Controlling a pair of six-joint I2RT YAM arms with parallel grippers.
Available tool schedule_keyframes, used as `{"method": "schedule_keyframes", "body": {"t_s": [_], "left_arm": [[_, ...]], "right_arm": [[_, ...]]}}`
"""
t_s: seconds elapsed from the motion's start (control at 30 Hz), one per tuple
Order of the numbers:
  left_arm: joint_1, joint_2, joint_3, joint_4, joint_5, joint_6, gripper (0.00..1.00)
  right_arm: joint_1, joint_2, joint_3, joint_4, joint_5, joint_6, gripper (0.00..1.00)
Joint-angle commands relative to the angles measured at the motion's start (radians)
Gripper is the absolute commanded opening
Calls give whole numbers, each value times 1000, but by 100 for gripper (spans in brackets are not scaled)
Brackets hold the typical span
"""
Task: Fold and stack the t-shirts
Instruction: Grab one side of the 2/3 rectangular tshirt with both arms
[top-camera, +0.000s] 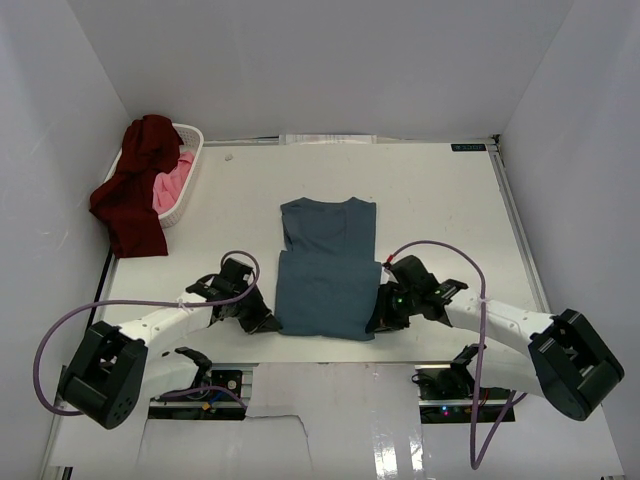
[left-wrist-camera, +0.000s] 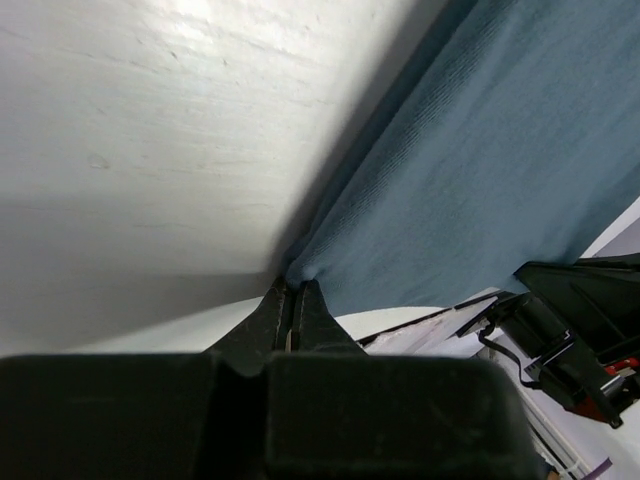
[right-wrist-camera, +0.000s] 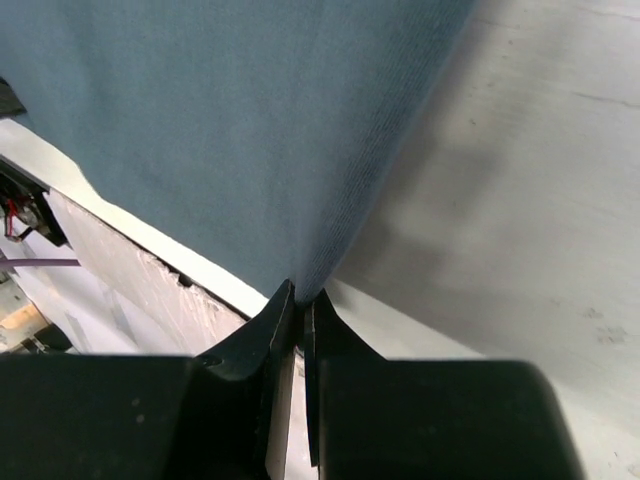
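White table (top-camera: 440, 200): open surface right of and beyond shirt; walls close on three sides.
Dusty teal-blue t-shirt (top-camera: 325, 270): table centre, near hem at near edge.
Dark maroon t-shirt (top-camera: 135, 190) draped over white plastic basket (top-camera: 190, 170) in far-left corner; pink t-shirt (top-camera: 172, 188) inside.
Left gripper (left-wrist-camera: 296, 290), right gripper (right-wrist-camera: 300, 295): each clamped on one near hem corner.
Small dark label (top-camera: 467, 148) at far-right edge, illegible.

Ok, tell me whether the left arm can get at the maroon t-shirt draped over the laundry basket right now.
Probably not yet. The left gripper is shut on the near corner of the teal t-shirt, so it is occupied. Nothing stands between it and the maroon t-shirt, though that looks a long stretch.
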Motion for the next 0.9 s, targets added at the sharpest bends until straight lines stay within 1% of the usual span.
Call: {"method": "schedule_keyframes", "body": {"t_s": [0.0, 0.13, 0.27, 0.4, 0.5, 0.57, 0.77, 0.87], "left_arm": [[-35, 18, -4, -22, -2, -18, 0], [-58, 23, 0, -20, 18, -24, 0], [-66, 15, -3, -22, 16, -29, 0], [-69, 21, 13, -24, 13, -24, 0], [-69, 26, 46, -40, -1, -16, 0], [-69, 32, 75, -56, -1, -15, 0], [-67, 30, 169, -79, 110, -16, 0], [-67, 6, 195, -99, 117, -27, 0]], "right_arm": [[-26, -64, -15, -67, -20, -31, 8], [-97, -74, -26, -101, -24, -74, 8], [-149, -24, -15, -110, -32, -132, 8], [-157, 18, 5, -110, -63, -163, 8], [-158, 5, 26, -131, -52, -168, 8], [-157, -7, 60, -174, -47, -181, 8], [-158, -42, 178, -307, -104, -227, 8], [-158, -48, 223, -354, -120, -255, 9]]}}
